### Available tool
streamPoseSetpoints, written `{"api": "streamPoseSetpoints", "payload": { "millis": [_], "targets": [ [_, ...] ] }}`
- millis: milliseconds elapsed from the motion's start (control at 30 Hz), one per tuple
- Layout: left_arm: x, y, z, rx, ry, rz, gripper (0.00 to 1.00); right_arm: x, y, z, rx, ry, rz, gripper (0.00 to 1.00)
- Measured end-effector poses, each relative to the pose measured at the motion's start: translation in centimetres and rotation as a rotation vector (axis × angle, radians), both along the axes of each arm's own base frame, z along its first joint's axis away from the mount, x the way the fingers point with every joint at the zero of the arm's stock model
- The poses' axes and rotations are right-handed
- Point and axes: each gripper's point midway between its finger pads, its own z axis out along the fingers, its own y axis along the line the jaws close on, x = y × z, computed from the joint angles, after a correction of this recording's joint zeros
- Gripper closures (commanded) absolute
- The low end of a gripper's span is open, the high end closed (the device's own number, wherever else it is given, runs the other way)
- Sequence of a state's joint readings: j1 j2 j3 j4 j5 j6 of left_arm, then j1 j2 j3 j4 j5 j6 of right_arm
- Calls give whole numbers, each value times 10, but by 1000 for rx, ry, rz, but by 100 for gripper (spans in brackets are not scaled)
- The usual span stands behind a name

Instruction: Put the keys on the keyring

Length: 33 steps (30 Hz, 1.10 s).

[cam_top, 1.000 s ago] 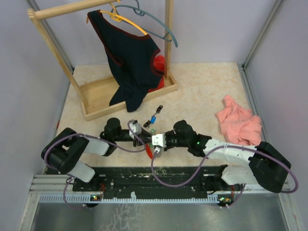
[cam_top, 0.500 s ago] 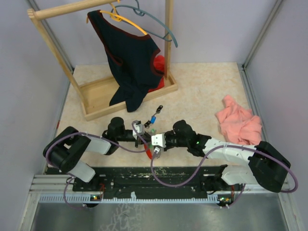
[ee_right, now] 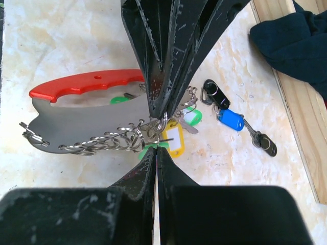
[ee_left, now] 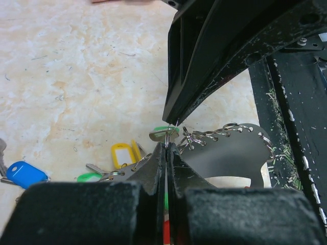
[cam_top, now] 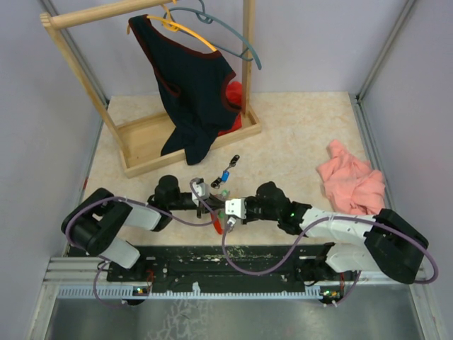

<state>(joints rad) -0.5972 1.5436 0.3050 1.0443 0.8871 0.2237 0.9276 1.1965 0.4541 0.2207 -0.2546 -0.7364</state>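
while shut tip to tip on the green key [ee_left: 162,130], left gripper [ee_left: 167,145] against right gripper [ee_right: 156,151], could twist it loose beside the keyring [ee_right: 92,115].

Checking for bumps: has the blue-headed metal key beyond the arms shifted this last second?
No; the blue-headed metal key lies just as near the wooden rack base.

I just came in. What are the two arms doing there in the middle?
The left gripper and right gripper meet tip to tip at the keyring, which is held above the table. Both are pinched shut among its small wire rings, next to a yellow key and a green key. What each pinches is too small to tell. A blue key lies apart.
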Motion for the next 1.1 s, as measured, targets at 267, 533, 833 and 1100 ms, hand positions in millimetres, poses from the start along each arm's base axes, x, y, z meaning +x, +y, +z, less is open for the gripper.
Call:
{"api": "streamPoseSetpoints", "payload": {
  "millis": [267, 533, 833, 1100],
  "targets": [
    [0, 4, 4, -22, 10, 14, 99, 2, 5, -12, -10, 18, 2, 100],
    [0, 3, 11, -44, -4, 8, 99, -1, 13, -19, -3, 43, 35, 100],
    [1, 4, 9, -38, -8, 15, 99, 2, 4, 2, 91, 10, -42, 85],
    [-3, 5, 8, -35, -13, 3, 99, 3, 2, 6, 146, -1, -74, 75]
  ]
}}
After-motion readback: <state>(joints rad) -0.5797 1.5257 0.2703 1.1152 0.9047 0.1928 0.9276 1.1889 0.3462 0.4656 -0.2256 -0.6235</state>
